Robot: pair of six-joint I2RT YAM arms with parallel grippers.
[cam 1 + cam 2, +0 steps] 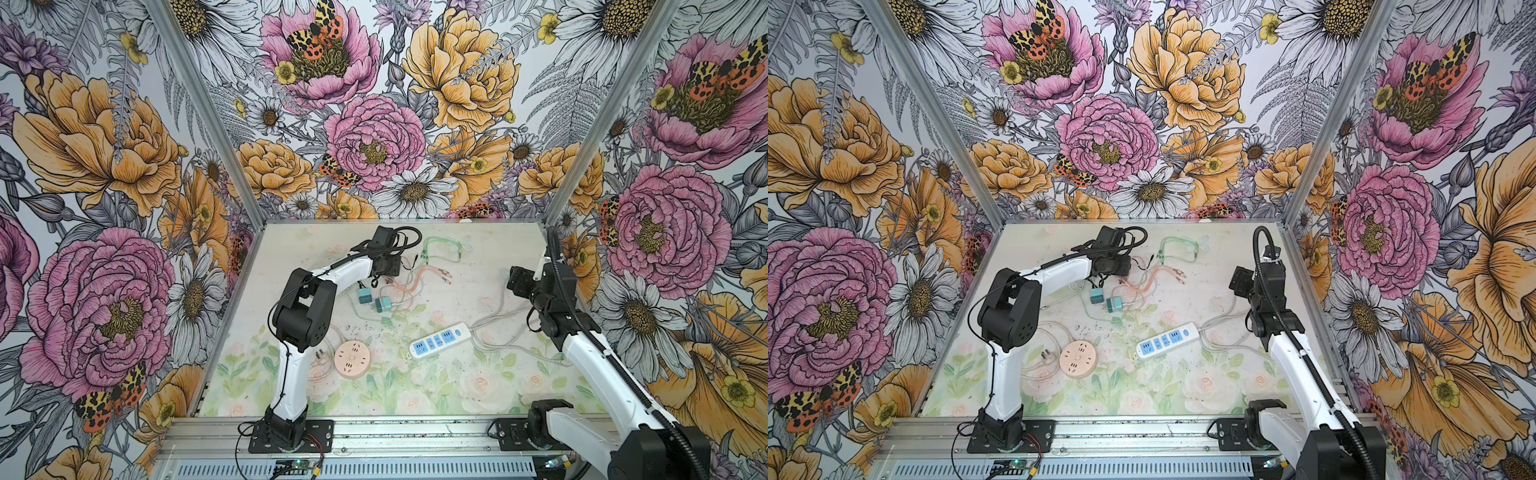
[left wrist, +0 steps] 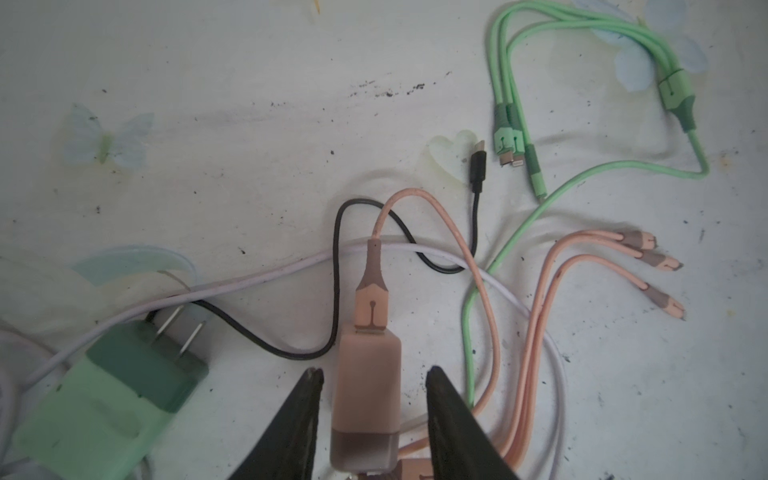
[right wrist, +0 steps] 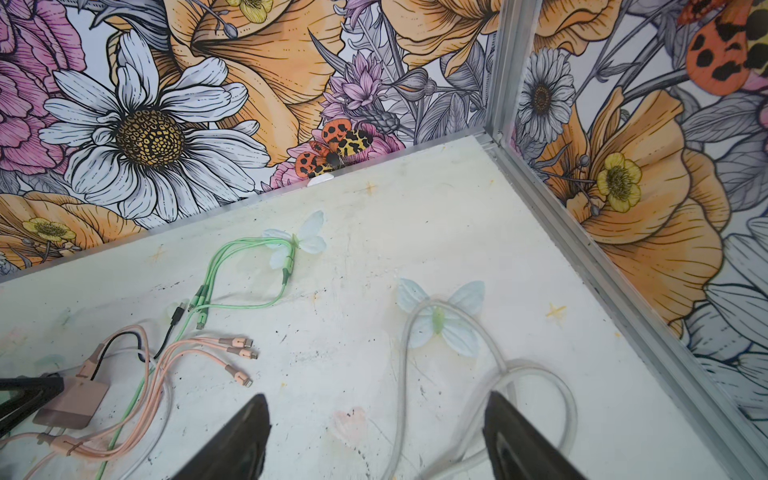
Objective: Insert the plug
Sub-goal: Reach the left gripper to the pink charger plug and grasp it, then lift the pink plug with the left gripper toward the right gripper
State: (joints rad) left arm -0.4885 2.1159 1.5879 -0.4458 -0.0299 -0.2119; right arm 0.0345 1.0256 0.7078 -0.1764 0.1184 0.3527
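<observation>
Your left gripper (image 2: 373, 374) stands with its jaws spread on both sides of the pink charger (image 2: 368, 386). A thin gap shows at each side, so it is around the body but not pinching it yet. The charger lies flat on the table (image 1: 478, 257). Its pink cable (image 2: 409, 191) leaves from the end far from the gripper, and the prongs at the near end are mostly hidden. A green charger (image 2: 112, 395) with bare prongs lies just beside the pink charger, and a black cable (image 2: 334, 282) runs close past it. Your right gripper (image 3: 378, 399) is spread wide and holds nothing, well apart from the pink charger, over a loop of grey cable (image 3: 399, 382).

I judge that the step in hand is the grasp of the plug. The next move calls for a firm pinch on the body, a lift clear of the crossing cables, and a turn of the prongs toward the power strip (image 1: 440, 340), which lies well apart from the pink charger.

The table is pale, with a faded flower print and dark specks. Walls with big flower wallpaper (image 1: 374, 137) stand around it.
</observation>
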